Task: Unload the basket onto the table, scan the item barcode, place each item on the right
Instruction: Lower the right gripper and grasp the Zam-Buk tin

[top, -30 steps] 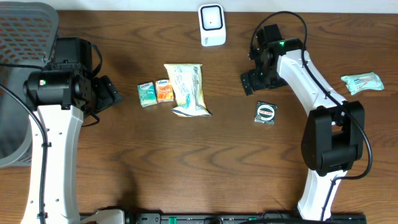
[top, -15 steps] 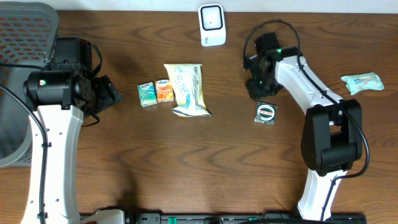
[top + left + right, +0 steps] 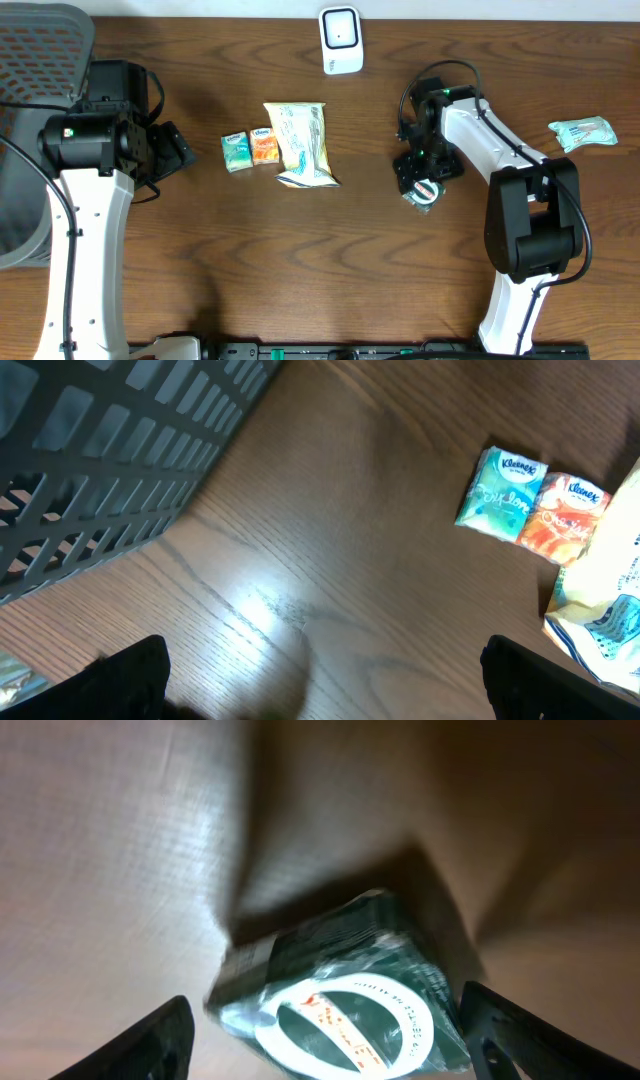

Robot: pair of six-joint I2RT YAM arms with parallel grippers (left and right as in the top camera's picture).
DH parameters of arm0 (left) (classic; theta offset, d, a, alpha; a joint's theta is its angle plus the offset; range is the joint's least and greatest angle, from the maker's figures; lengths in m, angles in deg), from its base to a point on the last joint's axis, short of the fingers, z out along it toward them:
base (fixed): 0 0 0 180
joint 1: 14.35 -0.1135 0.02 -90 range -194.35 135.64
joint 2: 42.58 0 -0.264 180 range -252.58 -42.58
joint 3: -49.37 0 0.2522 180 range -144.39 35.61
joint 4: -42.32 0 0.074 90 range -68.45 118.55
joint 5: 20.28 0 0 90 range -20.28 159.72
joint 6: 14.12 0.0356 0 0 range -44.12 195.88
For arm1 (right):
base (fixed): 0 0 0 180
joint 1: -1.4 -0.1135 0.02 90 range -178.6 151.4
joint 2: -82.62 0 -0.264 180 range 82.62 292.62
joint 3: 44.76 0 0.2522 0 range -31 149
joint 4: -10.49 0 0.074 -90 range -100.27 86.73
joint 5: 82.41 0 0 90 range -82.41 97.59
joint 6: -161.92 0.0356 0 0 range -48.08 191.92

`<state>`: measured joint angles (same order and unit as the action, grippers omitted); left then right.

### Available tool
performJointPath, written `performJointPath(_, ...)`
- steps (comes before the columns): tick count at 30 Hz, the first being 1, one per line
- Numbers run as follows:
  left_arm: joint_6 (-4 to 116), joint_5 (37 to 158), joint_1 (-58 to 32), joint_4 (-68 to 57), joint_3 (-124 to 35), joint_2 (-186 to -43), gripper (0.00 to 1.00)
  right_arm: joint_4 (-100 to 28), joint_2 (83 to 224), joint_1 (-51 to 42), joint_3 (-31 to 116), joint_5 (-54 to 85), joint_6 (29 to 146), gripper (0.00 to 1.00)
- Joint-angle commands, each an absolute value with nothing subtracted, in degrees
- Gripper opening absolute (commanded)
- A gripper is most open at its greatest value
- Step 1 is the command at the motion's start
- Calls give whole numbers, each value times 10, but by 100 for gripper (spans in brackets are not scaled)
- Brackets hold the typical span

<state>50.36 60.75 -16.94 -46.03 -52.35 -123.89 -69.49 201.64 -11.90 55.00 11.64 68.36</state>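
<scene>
The item, a dark green packet (image 3: 340,990) with a white ring label, lies on the wooden table right of centre (image 3: 427,193). My right gripper (image 3: 325,1042) hangs straight over it, open, one finger on each side of the packet and a gap showing at the left finger. In the overhead view the right gripper (image 3: 418,178) covers only part of the packet. A white barcode scanner (image 3: 341,40) stands at the table's far edge. My left gripper (image 3: 320,680) is open over bare wood at the left (image 3: 180,150), holding nothing.
Teal (image 3: 236,152) and orange (image 3: 264,146) tissue packs and a pale snack bag (image 3: 300,145) lie mid-table. A teal pouch (image 3: 582,132) sits at the far right. A grey mesh basket (image 3: 40,60) fills the left corner, close to my left gripper.
My right arm has swung from near the scanner toward the front and now hangs over the green packet, fingers either side of it. The left arm has not moved.
</scene>
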Motion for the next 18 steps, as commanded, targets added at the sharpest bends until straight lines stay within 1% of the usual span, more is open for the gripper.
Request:
performJointPath(1, 498, 602, -172, -462, -524, -1242, 98, -720, 2020, -118, 548, 188, 725, 83)
performJointPath(8, 498, 602, -172, -462, -524, -1242, 98, -744, 2020, -118, 548, 206, 725, 99)
performJointPath(14, 498, 602, -172, -462, -524, -1242, 98, -738, 2020, -118, 547, 203, 726, 99)
performJointPath(18, 498, 602, -172, -462, -524, -1242, 98, -715, 2020, -128, 540, 155, 765, 99)
